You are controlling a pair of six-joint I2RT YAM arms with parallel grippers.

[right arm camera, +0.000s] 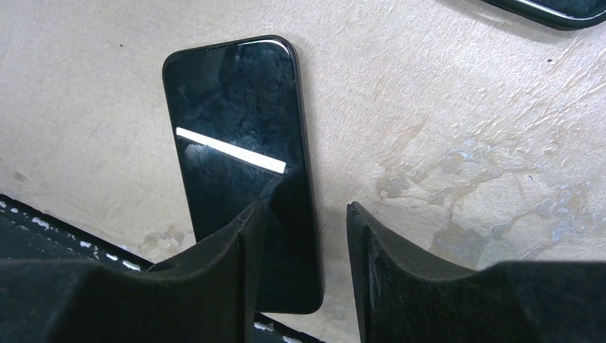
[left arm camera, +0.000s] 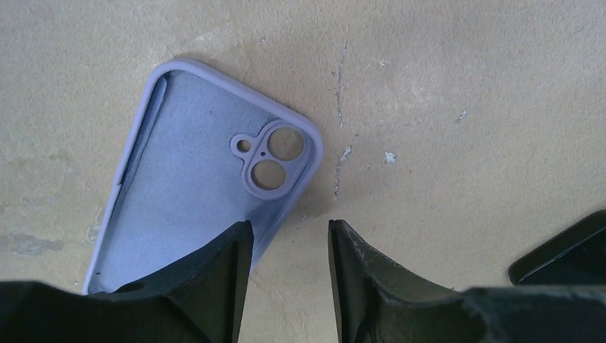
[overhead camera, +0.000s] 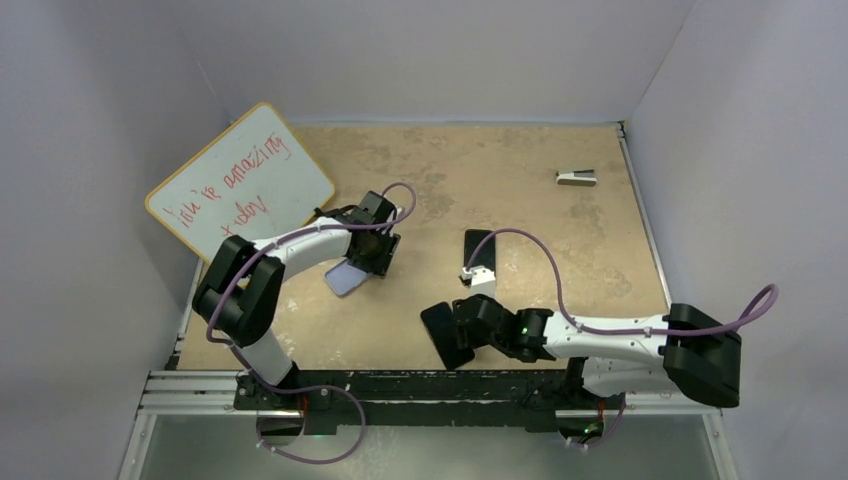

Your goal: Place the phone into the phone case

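Fingers (left arm camera: 214, 286) of the left gripper (left arm camera: 289, 226) are spread apart with bare table showing in the gap, so that one's open, and one finger tip just overlaps the long edge of the phone case (left arm camera: 193, 193). The left wrist view is the only one that shows the case properly: it lies hollow side up, lavender, with the camera cutout facing the lens. From the top view it's just a pale patch poking out from under the gripper. That same wrist view also catches the corner of a dark slab (left arm camera: 564, 254) at the right edge, can't tell which one. The right gripper (right arm camera: 306, 209) is open too, sitting over the phone (right arm camera: 239, 157). The phone's long edge runs into the gap and one finger (right arm camera: 214, 279) covers its lower part. It lies flat, glossy face up with a bright reflection stripe, right by the near edge of the table (overhead camera: 540, 190). Overhead you can see another black slab (overhead camera: 479, 250) just beyond the right gripper. There's also a whiteboard (overhead camera: 240, 180) with red writing propped at the left wall and a small grey thing (overhead camera: 577, 178) far back right. The left arm has its elbow bent at the left edge and its forearm reaching right, while the right arm stretches low and leftward along the near edge.
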